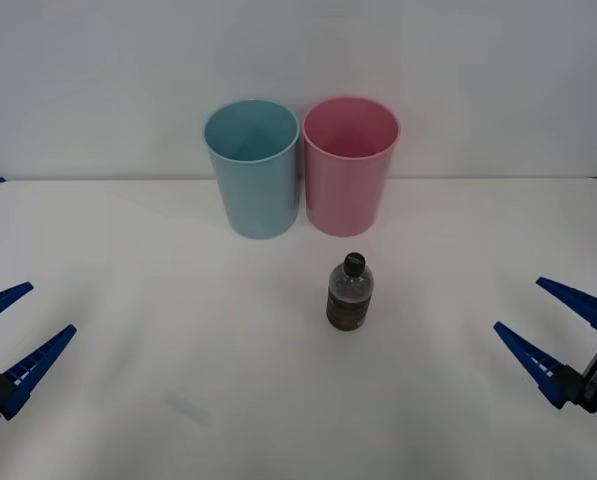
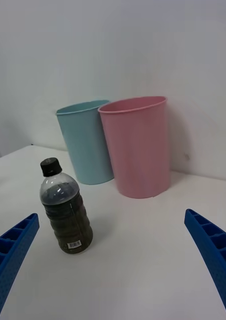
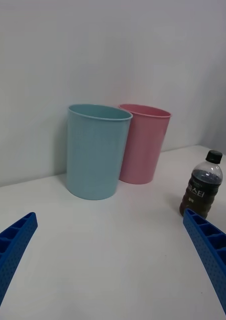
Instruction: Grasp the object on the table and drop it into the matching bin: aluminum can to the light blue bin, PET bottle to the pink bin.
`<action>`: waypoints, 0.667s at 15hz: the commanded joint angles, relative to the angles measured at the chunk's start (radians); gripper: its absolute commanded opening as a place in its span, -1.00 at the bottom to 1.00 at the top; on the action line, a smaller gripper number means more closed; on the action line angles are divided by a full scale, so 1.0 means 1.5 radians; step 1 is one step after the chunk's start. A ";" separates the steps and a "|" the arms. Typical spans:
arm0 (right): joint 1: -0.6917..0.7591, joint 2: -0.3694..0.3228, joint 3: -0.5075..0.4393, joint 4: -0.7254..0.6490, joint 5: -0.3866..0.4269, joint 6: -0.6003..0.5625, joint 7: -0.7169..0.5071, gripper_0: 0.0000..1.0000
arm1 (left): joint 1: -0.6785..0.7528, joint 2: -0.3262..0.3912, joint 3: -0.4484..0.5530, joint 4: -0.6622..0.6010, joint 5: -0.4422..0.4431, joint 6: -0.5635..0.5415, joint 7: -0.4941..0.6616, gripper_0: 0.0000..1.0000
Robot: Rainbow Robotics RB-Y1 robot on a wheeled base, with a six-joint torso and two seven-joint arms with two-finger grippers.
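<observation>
PET bottle upright mid-table, free, just in front of pink bin; light blue bin touching pink bin's left side. Left gripper and right gripper raised at table edges, fingers wide, well apart from bottle.

Left pincer is wide open over the white counter. Light blue bin and pink bin stand side by side against the wall, PET bottle upright nearby.
</observation>
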 commanded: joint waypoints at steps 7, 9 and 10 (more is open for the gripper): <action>-0.020 -0.040 0.147 0.000 0.022 0.121 0.097 1.00 | 0.000 0.000 0.000 0.000 0.000 0.000 0.000 1.00; -0.030 -0.054 0.195 0.000 0.020 0.166 0.106 1.00 | 0.000 0.000 0.000 0.000 0.000 0.000 0.000 1.00; -0.033 -0.061 0.215 0.000 0.017 0.185 0.111 1.00 | 0.000 0.000 0.000 0.000 0.000 0.000 0.000 1.00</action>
